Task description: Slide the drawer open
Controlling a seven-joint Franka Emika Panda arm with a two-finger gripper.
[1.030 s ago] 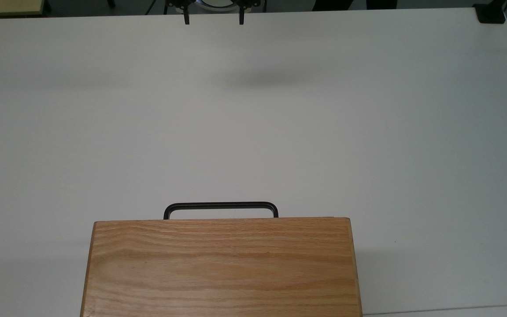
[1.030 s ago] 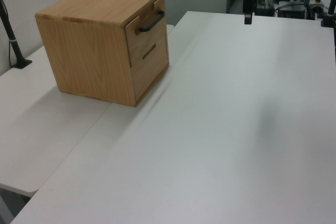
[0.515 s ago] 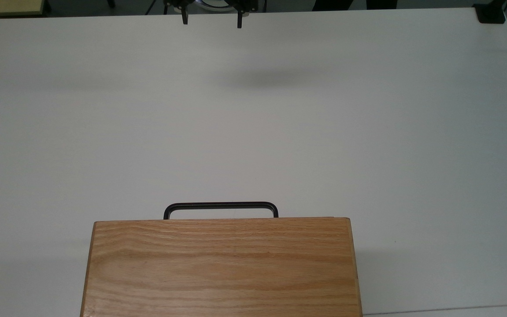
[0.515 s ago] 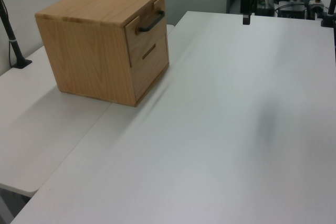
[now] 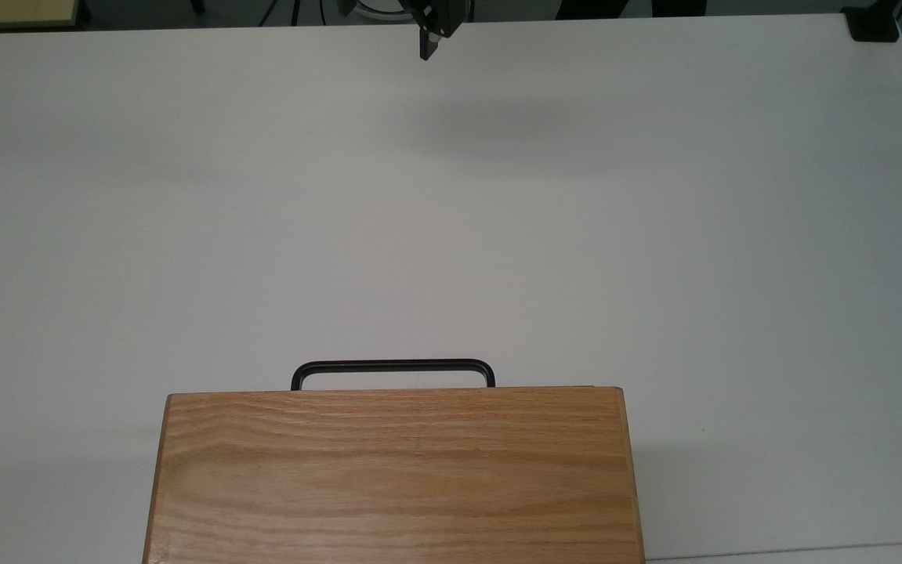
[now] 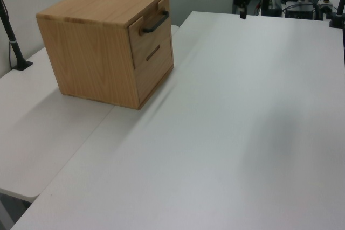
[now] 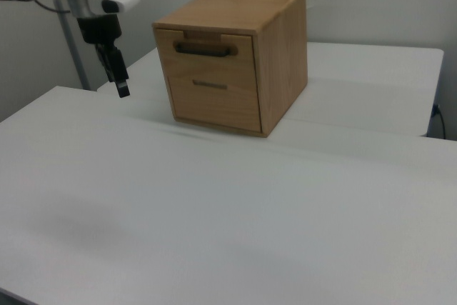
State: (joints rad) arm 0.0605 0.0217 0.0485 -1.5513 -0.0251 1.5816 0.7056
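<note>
Oak-brown, streaked with darker grain across the cabinet and drawer. Thin black on the handle, black too on the gripper. Plain white over the table

A wide white tabletop spreads across the top view, with a soft grey shadow lying near its far edge. An oak-grain cabinet stands on it, box-shaped, its top showing long wood grain. In the right view a narrow dark slot runs across the cabinet's lower front panel. A black clamp grips the tabletop's corner at the top view's upper right. A black pole rises at the left view's left.
</note>
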